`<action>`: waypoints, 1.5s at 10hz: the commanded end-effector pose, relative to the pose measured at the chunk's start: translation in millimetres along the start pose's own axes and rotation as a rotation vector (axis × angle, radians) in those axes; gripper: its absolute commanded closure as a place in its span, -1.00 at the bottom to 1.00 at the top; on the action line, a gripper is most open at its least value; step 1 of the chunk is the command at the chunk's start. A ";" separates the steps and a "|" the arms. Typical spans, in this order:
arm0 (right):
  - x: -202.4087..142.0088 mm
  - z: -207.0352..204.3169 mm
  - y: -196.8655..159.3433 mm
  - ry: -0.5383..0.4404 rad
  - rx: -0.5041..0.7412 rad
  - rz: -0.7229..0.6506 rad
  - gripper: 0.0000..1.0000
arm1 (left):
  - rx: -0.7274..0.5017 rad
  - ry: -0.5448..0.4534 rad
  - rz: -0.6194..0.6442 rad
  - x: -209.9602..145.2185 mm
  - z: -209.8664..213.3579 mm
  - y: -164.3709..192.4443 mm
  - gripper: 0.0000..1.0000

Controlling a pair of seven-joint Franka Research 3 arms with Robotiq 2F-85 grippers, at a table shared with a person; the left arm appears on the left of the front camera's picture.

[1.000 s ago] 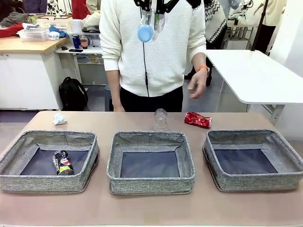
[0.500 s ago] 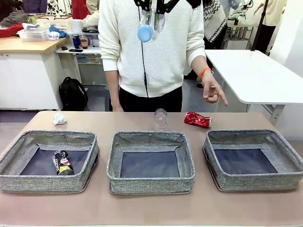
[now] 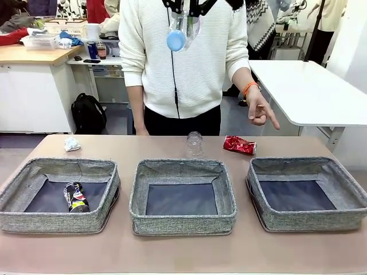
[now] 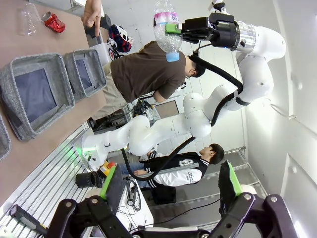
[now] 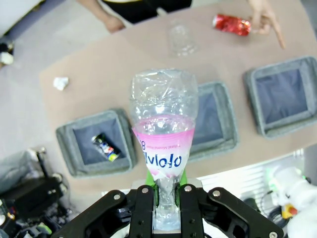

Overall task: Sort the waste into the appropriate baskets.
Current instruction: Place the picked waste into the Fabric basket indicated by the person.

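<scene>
My right gripper (image 5: 166,201) is shut on the neck of a clear plastic bottle (image 5: 163,129) with a pink label, high above the table; from the front that bottle (image 3: 179,31) hangs cap-down from the gripper (image 3: 184,10). Three grey baskets stand in a row: left (image 3: 57,222), middle (image 3: 182,216), right (image 3: 309,220). In the left one lies the dark drink can (image 3: 75,197). Behind the baskets lie a clear plastic cup, a crushed red can (image 3: 239,145) and a white paper wad (image 3: 71,143). My left gripper (image 4: 166,174) is open and holds nothing.
A person in a white sweater stands at the far edge, one hand (image 3: 261,109) pointing a finger downward above the red can and the right basket. A white table (image 3: 309,91) stands behind on the right. Bare tabletop runs along the near edge.
The person's hand has gone from hanging loosely to pointing a finger down toward the right side. Both arms and the waste have stayed still.
</scene>
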State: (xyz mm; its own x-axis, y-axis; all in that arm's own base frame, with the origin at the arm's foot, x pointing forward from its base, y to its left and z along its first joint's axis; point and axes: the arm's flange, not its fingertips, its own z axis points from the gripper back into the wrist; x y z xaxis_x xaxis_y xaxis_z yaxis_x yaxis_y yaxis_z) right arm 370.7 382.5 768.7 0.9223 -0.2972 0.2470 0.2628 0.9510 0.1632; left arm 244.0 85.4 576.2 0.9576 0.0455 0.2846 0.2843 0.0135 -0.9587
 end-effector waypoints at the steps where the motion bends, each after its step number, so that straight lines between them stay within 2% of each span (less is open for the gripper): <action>1: -1.0 0.2 -0.2 -0.002 -0.001 0.000 0.68 | -0.021 -0.001 -0.024 0.4 -1.0 -3.3 -1.00; 2: 0.0 0.0 0.0 0.000 0.000 0.000 0.68 | -0.021 -0.001 -0.024 0.4 -1.0 -3.3 -1.00; 3: 4.7 -1.3 -28.5 0.000 -0.013 0.000 0.68 | -0.021 -0.001 -0.024 0.4 -1.0 -3.3 -1.00; 5: 19.1 -12.4 -104.3 0.058 -0.093 0.011 0.68 | -0.021 -0.001 -0.024 0.4 -1.0 -3.3 -1.00; 6: 24.5 -28.1 -151.2 0.125 -0.130 0.071 0.68 | -0.021 -0.001 -0.024 0.4 -1.0 -3.3 -1.00; 7: 29.7 -46.8 -193.6 0.233 -0.125 0.125 0.68 | -0.021 -0.001 -0.024 0.4 -1.0 -3.3 -1.00; 9: 25.4 -89.7 -276.8 0.235 -0.171 0.153 0.68 | -0.021 -0.001 -0.024 0.4 -1.0 -3.3 -1.00; 11: 18.3 -127.0 -342.5 0.222 -0.052 0.186 0.68 | -0.021 -0.001 -0.024 0.4 -1.0 -3.3 -1.00; 13: 21.6 -172.7 -388.0 0.266 0.030 0.079 0.68 | -0.021 -0.001 -0.024 0.4 -1.0 -3.3 -1.00; 15: 31.2 -216.7 -413.9 0.295 0.041 -0.038 0.68 | -0.021 -0.001 -0.024 0.4 -1.0 -3.3 -1.00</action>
State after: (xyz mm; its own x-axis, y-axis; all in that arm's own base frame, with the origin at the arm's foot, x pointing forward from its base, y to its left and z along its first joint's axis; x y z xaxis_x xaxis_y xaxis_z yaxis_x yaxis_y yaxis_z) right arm 339.1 -1.2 513.4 0.9634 -0.2638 -0.0476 0.2680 0.9515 0.1508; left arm 244.1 85.6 576.9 0.9573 0.0455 0.2855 0.2852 0.0148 -0.9584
